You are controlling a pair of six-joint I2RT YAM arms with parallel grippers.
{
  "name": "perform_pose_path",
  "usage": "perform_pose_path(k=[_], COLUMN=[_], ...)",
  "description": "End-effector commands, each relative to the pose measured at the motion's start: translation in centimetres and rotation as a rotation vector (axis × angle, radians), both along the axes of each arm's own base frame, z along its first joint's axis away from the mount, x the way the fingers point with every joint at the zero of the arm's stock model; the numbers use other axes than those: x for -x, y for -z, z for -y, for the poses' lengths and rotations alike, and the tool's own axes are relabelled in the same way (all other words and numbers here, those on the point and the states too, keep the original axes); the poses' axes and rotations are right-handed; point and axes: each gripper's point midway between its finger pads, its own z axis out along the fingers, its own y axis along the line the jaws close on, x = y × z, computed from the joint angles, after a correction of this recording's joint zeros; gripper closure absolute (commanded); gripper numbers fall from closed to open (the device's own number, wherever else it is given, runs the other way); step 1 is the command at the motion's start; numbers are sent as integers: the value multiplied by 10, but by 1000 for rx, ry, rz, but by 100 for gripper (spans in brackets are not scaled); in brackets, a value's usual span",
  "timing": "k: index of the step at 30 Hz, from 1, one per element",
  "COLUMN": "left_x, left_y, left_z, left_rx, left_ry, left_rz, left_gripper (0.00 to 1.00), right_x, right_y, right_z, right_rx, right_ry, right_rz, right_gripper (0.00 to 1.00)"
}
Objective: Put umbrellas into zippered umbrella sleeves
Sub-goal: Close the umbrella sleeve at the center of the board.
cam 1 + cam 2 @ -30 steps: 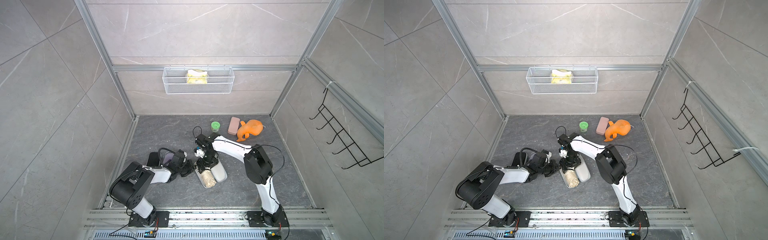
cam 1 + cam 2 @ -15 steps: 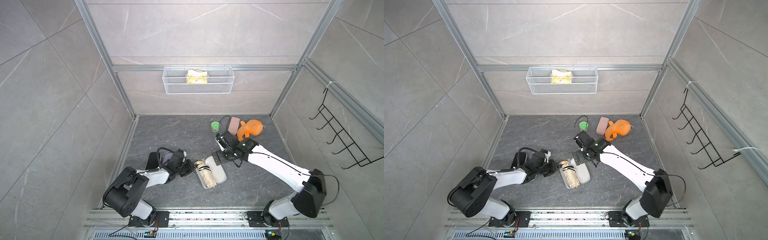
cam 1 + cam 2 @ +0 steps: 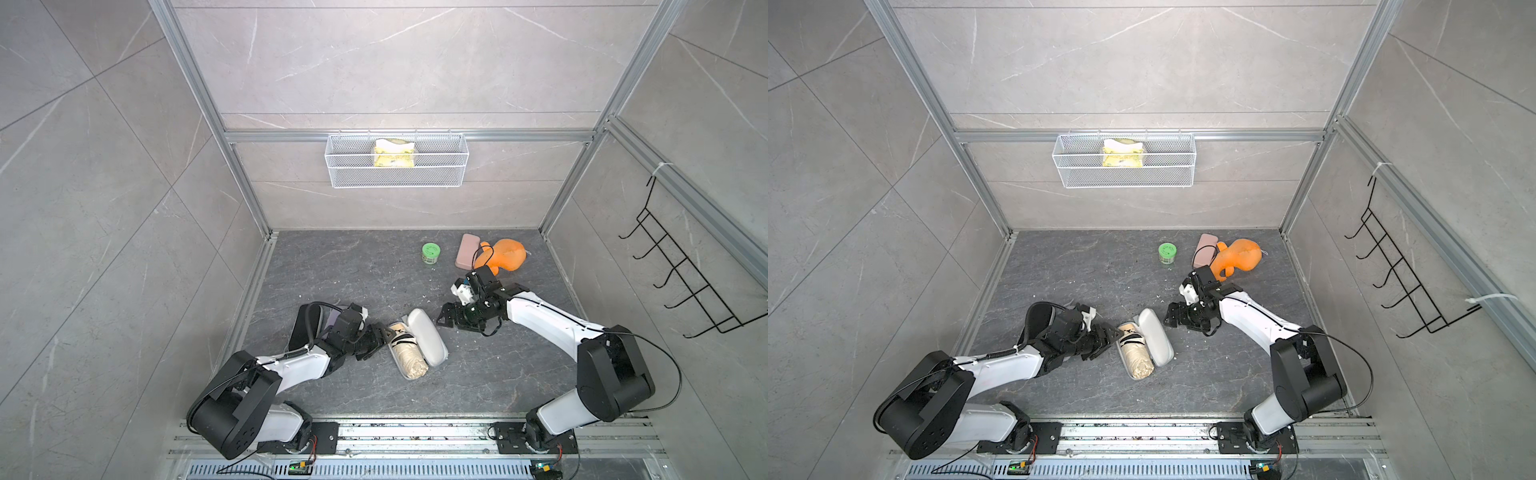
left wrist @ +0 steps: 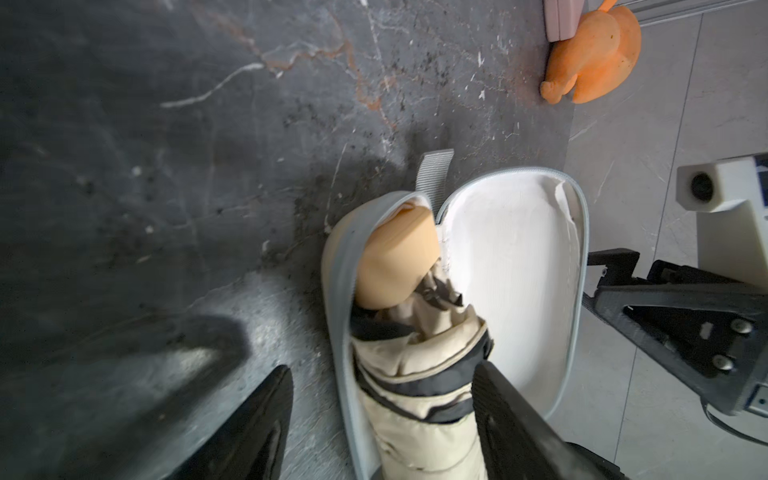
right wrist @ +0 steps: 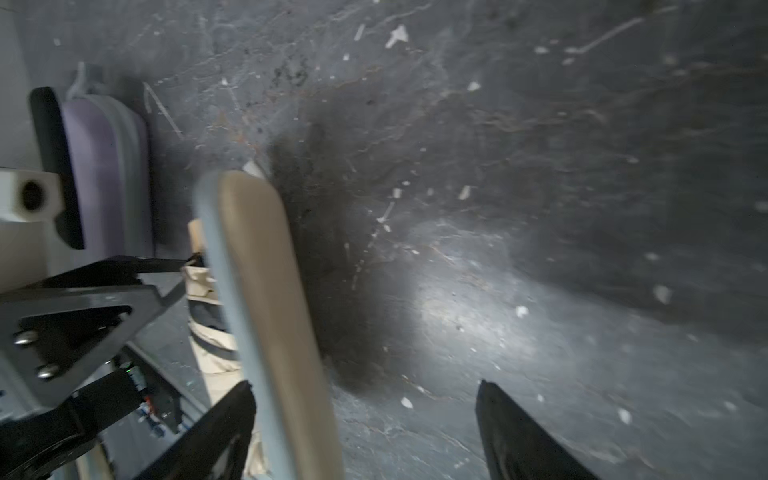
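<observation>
The left gripper point(image 4: 382, 368) gapes wide astride the beige umbrella point(image 4: 419, 374) lying in the open cream sleeve point(image 4: 515, 270), while the right gripper point(image 5: 365, 385), even wider and empty, hovers just beside that sleeve.

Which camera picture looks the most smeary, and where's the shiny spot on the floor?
Right wrist view: smeared with blur, the floor streaky, a bright glare patch beside the dark shadow of the cream umbrella sleeve. Left wrist view: the beige umbrella looks sharp, while the left gripper has soft, out-of-focus fingers. Both top views: crisp, evenly lit.

Orange plush toy point(image 3: 505, 259) lies just beside pink case point(image 3: 467, 250), green-lidded jar point(image 3: 431, 252) near.
</observation>
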Motion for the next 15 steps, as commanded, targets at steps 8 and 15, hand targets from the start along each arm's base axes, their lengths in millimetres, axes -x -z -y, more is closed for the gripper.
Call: perform_pose_path(k=[8,15], left_x=[13,14], left_y=[-11,4], left_z=[25,39], left_rx=[77,72], left_ry=[47,73], left_rz=[-2,-17], left_gripper=[30,38], right_x=[10,35], right_y=[11,-11], right_z=[-40,-63], right_rx=[-213,-268], right_ry=[-155,-280], right_rz=[-59,-41], right_gripper=[8,9])
